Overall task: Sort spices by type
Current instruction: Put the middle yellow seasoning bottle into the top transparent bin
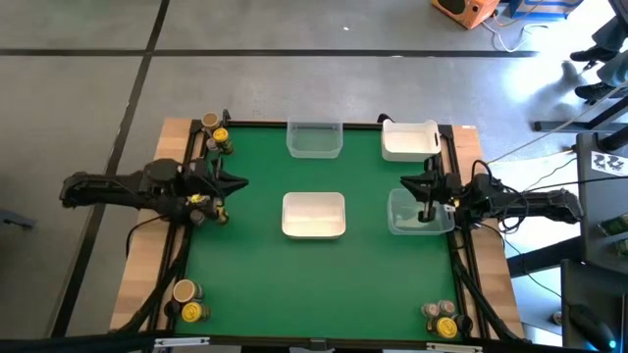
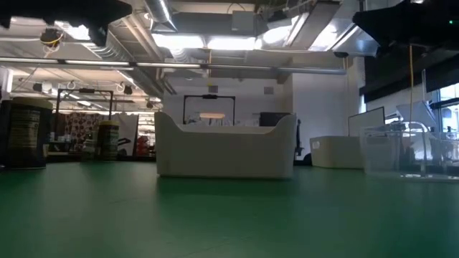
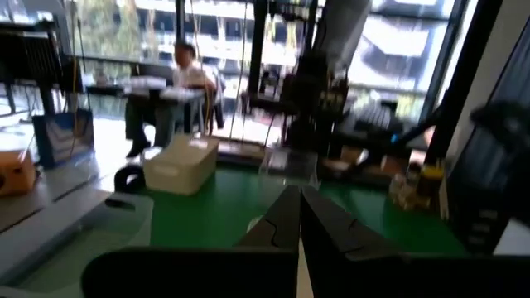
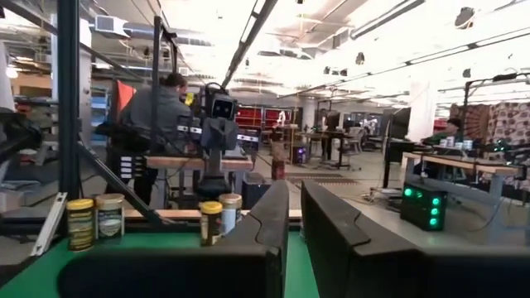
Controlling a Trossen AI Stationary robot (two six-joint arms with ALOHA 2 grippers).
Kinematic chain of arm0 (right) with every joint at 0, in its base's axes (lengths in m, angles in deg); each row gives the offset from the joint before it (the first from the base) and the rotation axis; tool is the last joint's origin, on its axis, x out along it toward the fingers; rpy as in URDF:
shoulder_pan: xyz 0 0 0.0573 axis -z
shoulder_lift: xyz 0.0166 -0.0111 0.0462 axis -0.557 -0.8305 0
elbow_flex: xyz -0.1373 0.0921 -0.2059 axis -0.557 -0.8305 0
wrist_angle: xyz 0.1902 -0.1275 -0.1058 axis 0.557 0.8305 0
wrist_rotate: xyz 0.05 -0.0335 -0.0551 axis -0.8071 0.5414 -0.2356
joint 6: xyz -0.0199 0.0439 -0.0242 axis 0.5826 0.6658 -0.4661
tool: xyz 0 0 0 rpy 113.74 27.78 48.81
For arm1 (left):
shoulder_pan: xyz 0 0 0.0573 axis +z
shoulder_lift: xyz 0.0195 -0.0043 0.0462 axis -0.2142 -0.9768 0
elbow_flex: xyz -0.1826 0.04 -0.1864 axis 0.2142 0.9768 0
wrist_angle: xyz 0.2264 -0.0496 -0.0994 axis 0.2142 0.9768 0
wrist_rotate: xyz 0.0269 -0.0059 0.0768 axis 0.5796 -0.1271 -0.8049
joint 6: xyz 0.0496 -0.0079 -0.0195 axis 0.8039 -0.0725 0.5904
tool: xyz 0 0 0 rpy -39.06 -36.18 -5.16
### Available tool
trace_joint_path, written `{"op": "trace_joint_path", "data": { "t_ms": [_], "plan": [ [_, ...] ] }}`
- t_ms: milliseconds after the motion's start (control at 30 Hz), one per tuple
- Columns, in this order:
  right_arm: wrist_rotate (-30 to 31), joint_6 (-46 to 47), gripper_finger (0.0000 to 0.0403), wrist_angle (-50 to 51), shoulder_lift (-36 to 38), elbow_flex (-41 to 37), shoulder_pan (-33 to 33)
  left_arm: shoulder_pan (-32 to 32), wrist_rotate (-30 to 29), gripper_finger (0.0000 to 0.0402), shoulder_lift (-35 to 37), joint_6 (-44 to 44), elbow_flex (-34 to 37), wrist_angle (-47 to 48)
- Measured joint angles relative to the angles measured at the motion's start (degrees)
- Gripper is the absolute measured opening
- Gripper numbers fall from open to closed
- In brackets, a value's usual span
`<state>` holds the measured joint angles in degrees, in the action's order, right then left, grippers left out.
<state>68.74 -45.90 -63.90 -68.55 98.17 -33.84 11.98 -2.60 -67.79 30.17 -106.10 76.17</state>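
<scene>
Beside left hand [image 1: 234, 181]: spices [image 1: 203, 202].

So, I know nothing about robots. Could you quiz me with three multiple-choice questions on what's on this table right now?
1. Where are the right arm's fingers?
A. Over the clear tub at the right side
B. Over the white tub in the middle
C. Beside the jars at a corner

2. How many tubs are on the green mat?
A. Two
B. Four
C. Six

3. How do the left arm's fingers stand?
A. Wide open
B. Shut on a jar
C. Shut, with nothing between them

Answers:
1 A, the high view shows them above that tub.
2 B, there are two clear and two white tubs.
3 C, the left wrist view shows them pressed together and empty.
</scene>
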Motion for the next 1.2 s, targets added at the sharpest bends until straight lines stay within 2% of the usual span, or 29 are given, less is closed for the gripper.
{"op": "trace_joint_path", "data": {
  "t_ms": [233,400,733,833,1000,1200],
  "plan": [
    [0.6,-3.4,0.0039,-2.4,-12.9,5.8,0.0,0.0,0.0,0.0000,-8.8,4.3,-13.9,17.2],
    [0.7,-7.2,0.0039,-2.6,-21.4,10.7,0.0,0.0,0.1,0.0000,-12.0,6.6,-20.7,27.0],
    [0.6,-11.5,0.0039,-2.6,-31.3,16.1,0.0,0.0,-1.5,0.0009,-12.8,7.9,-21.3,25.1],
    [0.7,-11.8,0.0039,-3.4,-32.8,16.5,0.0,0.1,-3.2,0.0041,-12.8,6.8,-21.3,25.0],
    [0.7,-12.0,0.0039,-5.7,-33.2,16.5,0.0,0.1,-5.8,0.0121,-12.8,8.1,-21.8,26.0],
    [0.7,-12.5,0.0039,-7.4,-33.2,16.5,0.0,0.1,-5.9,0.0206,-16.1,7.9,-29.8,34.2]
  ]
}}
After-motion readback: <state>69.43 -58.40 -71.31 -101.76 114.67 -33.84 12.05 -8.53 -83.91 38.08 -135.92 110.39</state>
